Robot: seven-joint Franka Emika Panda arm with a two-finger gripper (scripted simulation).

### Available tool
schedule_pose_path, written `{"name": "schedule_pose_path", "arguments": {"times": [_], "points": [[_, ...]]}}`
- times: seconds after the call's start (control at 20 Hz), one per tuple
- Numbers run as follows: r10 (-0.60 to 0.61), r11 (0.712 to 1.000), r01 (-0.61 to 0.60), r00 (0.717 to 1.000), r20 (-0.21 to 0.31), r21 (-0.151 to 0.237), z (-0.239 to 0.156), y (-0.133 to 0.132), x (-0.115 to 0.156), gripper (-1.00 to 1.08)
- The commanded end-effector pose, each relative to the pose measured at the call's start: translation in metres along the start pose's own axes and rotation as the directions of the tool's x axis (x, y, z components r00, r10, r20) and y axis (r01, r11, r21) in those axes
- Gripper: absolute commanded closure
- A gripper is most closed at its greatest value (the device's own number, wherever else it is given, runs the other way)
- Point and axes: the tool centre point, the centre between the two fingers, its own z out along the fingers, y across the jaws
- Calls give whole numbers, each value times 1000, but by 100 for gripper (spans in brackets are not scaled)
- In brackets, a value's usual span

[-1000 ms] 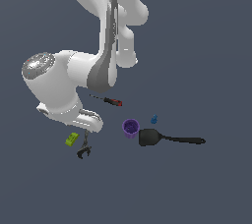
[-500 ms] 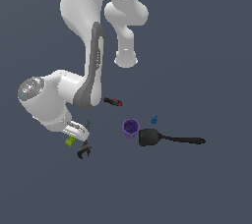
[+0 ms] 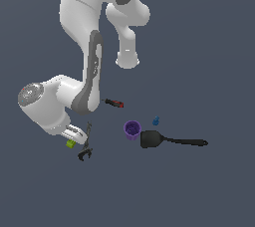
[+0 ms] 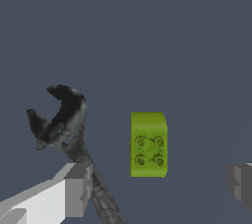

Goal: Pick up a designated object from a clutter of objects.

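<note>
The block (image 4: 148, 144) lay on the tabletop (image 3: 209, 191) at the exterior view's left, just beside the wrench (image 4: 69, 129) and well apart from the cup (image 3: 132, 129), the spatula (image 3: 167, 140), the blue piece (image 3: 156, 121) and the screwdriver (image 3: 114, 103). In the wrist view it sat between the two fingers (image 4: 74, 188), touching neither, its studded face towards the camera.

It looked like a small rigid plastic brick, so probably light, stiff and not fragile. Its smooth flat sides may be a little slippery, but they run parallel and should give the pads a square seat. The best hold seemed to be across the two long sides, low enough to clear the studs. The wrench shaft ran close under one finger, so that finger could land on or nudge the wrench on the way down; a small shift away from it would probably help.

The arm was folded low, its wrist bulging out to the exterior view's left and turned down over the block. The gripper (image 3: 74, 139) hung just above the tabletop, partly hidden behind the forearm in the exterior view. The jaws stood wide, empty, with room to spare on each side of the block, which was not yet grasped or lifted.
</note>
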Motion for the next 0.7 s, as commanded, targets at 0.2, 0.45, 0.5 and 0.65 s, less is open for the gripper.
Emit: {"name": "schedule_pose_path", "arguments": {"times": [0.2, 0.45, 0.5, 0.65], "points": [[0, 1000, 0, 1000, 0, 0, 17, 0, 0, -92], [1, 1000, -1, 1000, -1, 0, 42, 0, -1, -92], [1, 1000, -1, 1000, -1, 0, 46, 0, -1, -92], [1, 1000, -1, 1000, -1, 0, 51, 0, 0, -92]]}}
